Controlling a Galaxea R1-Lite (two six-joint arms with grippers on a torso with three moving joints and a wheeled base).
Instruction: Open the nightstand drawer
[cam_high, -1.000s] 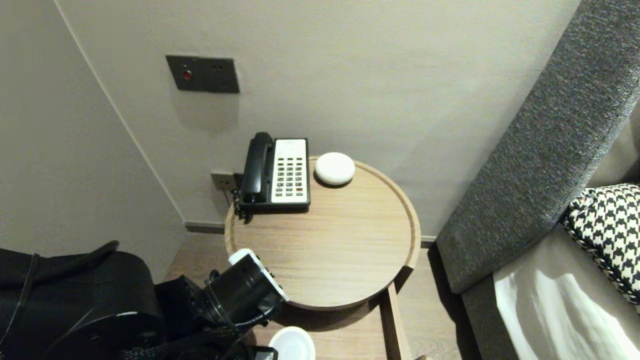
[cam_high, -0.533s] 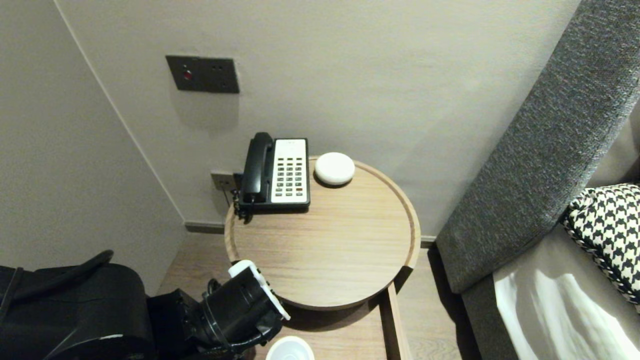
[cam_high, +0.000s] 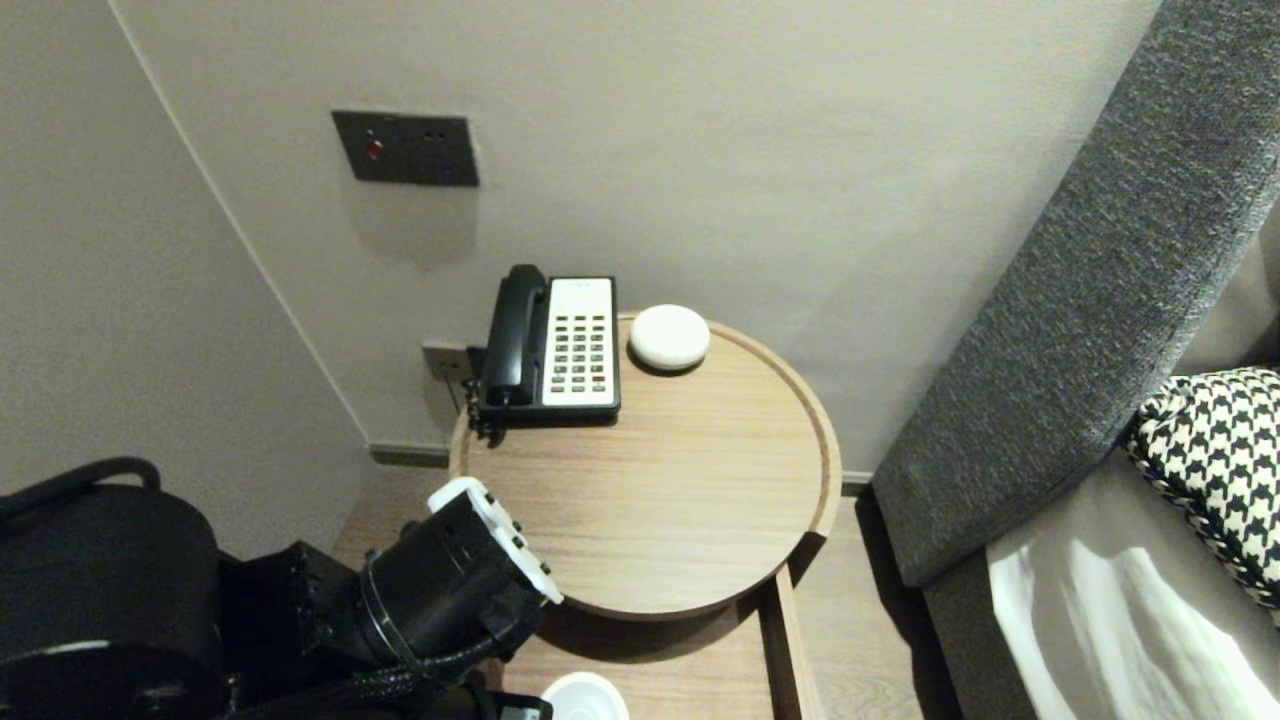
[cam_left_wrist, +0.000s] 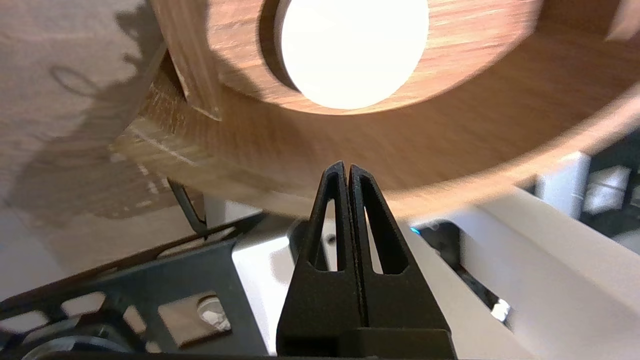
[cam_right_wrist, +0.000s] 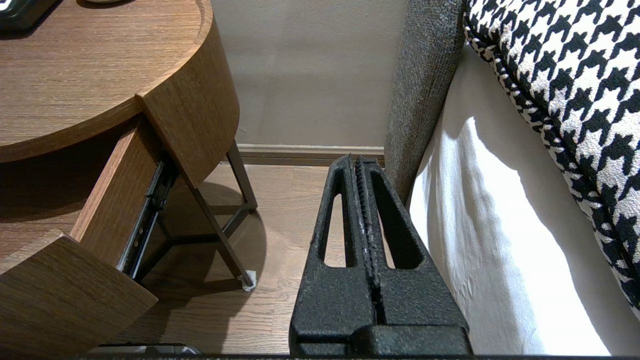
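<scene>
My left gripper (cam_left_wrist: 347, 167) is shut with nothing between its fingers. It hangs by the front of an open wooden drawer (cam_high: 700, 660) under the round table (cam_high: 800, 400). A white round disc (cam_left_wrist: 352, 50) lies inside the drawer, a short way beyond the fingertips and apart from them. In the head view the disc (cam_high: 585, 697) peeks out at the bottom edge, and the left wrist (cam_high: 450, 585) covers the fingers. My right gripper (cam_right_wrist: 356, 159) is shut and empty, parked low over the floor between the table and the sofa.
A black and white desk phone (cam_high: 550, 345) and a white puck-shaped thing (cam_high: 669, 337) stand at the back of the table top. A grey sofa (cam_high: 1090, 280) with a houndstooth cushion (cam_high: 1215, 450) is on the right. Walls close in behind and on the left.
My left arm has risen a little, with hardly any move sideways. The right arm has kept still.
</scene>
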